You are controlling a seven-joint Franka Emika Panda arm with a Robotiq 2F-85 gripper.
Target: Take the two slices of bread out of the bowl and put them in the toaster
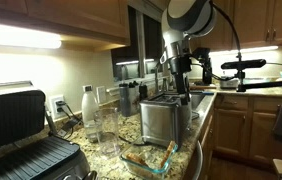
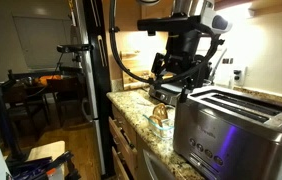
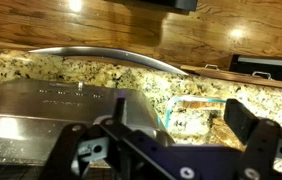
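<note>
Counter edge: the front edge of the granite counter (image 1: 109, 152) is seen running close beside the toaster (image 1: 159, 120); the glass bowl (image 1: 149, 156) is set near that edge, in front of the toaster.
Room above the toaster: open air is seen over its top in both exterior views, with only the gripper (image 2: 174, 92) hung there, above the toaster's far end and the bowl (image 2: 161, 115).
Room beside the toaster: on 1 side, tall clear drinking glasses (image 1: 106, 122) and a white bottle (image 1: 88, 104) are crowded near it; farther out on that side a black contact grill (image 1: 21, 140) is placed.
Gripper: the jaws are spread wide in the wrist view (image 3: 176, 152), and nothing is held between them.
Bowl: its teal-tinted rim (image 3: 193, 104) is seen just beside the toaster (image 3: 61, 110), between the 2 fingers.
Bowl contents: tan bread slices (image 1: 146, 155) are seen lying inside; the 2 cannot be told apart.
Toaster slots: 2 long slots (image 2: 236, 100) are seen on top, dark inside; their contents cannot be told.
</note>
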